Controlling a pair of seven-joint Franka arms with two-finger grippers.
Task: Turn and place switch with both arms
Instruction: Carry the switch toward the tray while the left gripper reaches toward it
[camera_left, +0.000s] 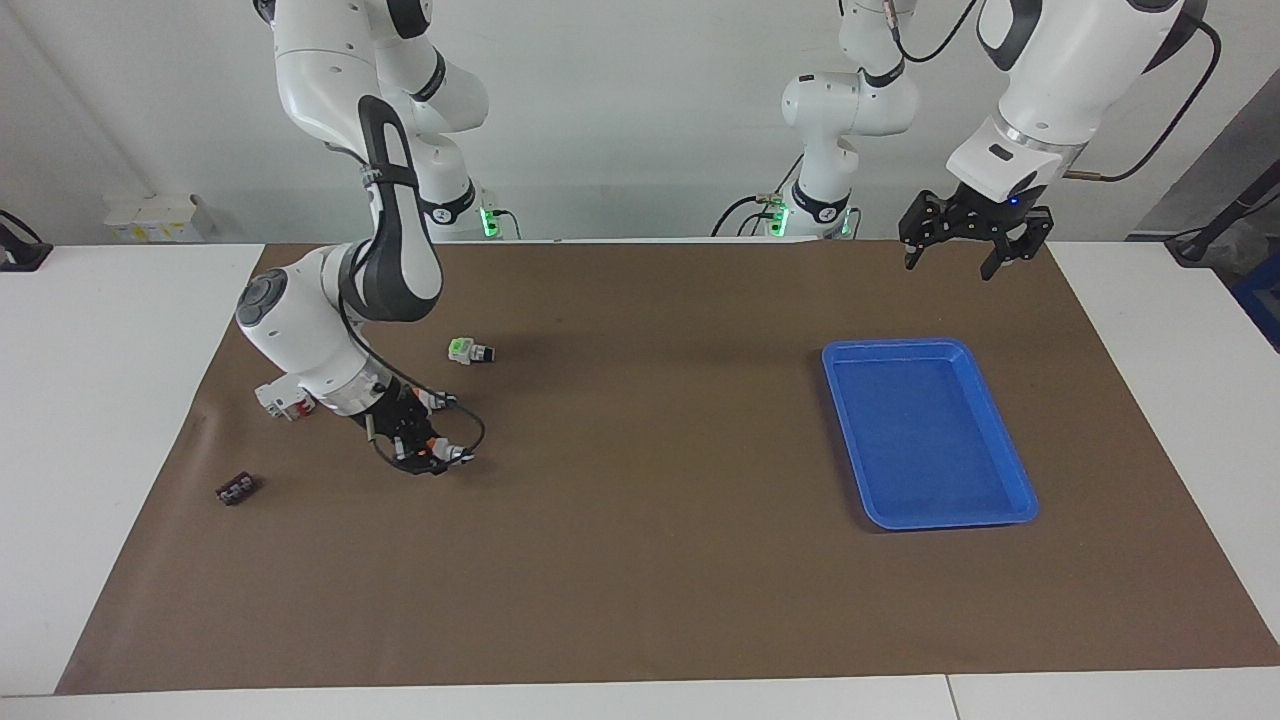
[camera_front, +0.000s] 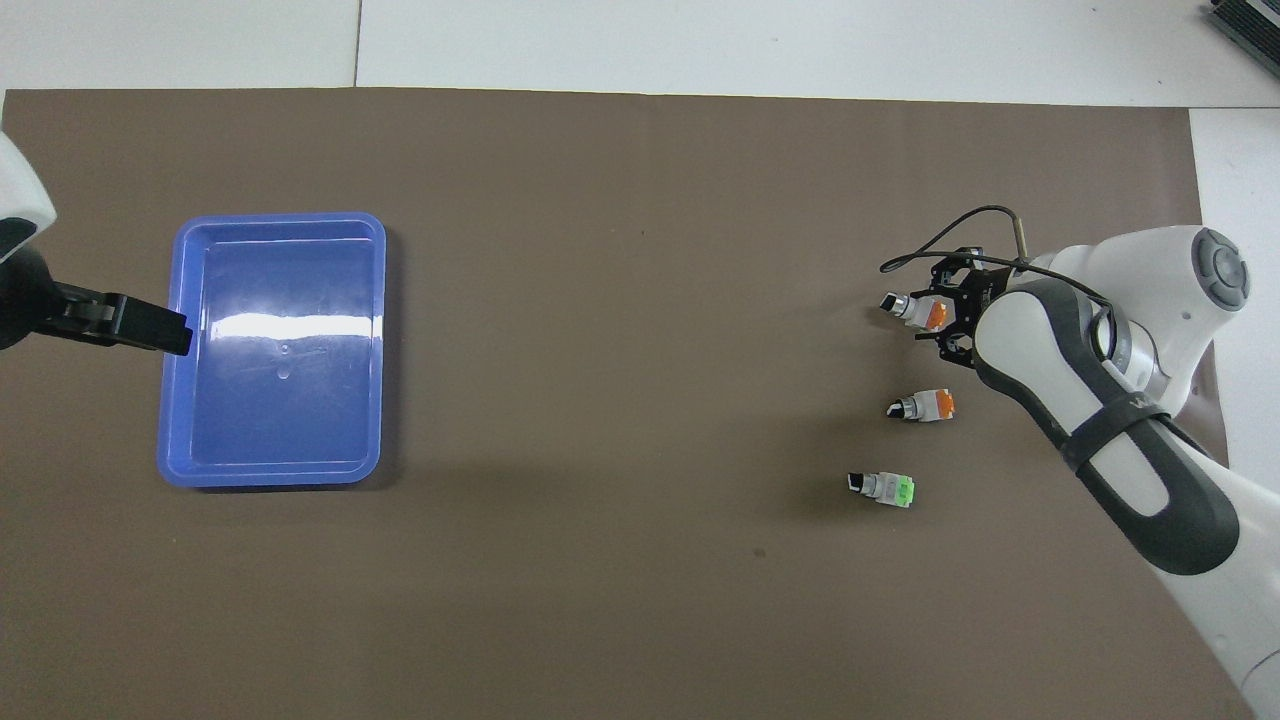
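Overhead view: my right claw (camera_front: 938, 318) is low over the brown mat at the right arm's end of the tabletop (camera_front: 700, 40), its fingers set on either side of the orange block end of a selector switch (camera_front: 915, 310). From the facing view the switch (camera_left: 447, 455) is inside the claw, black knob pointing away from my wrist; whether the fingers already press it I cannot tell. To do this grasp well, I judge I should have the fingers centred on the orange block, square to its flat sides, and grip gently so the switch neither rolls nor pivots, leaving knob and white middle free for my other claw. A second orange switch (camera_front: 925, 405) lies just nearer the robots, the green-ended switch (camera_front: 884, 488) nearer again; both should stay untouched. A white block with a red part (camera_left: 280, 400) and a small dark part (camera_left: 237, 490) sit beside my arm. My left claw (camera_left: 965, 245) hangs spread over the mat's edge, above the blue tray (camera_left: 1000, 430), waiting.
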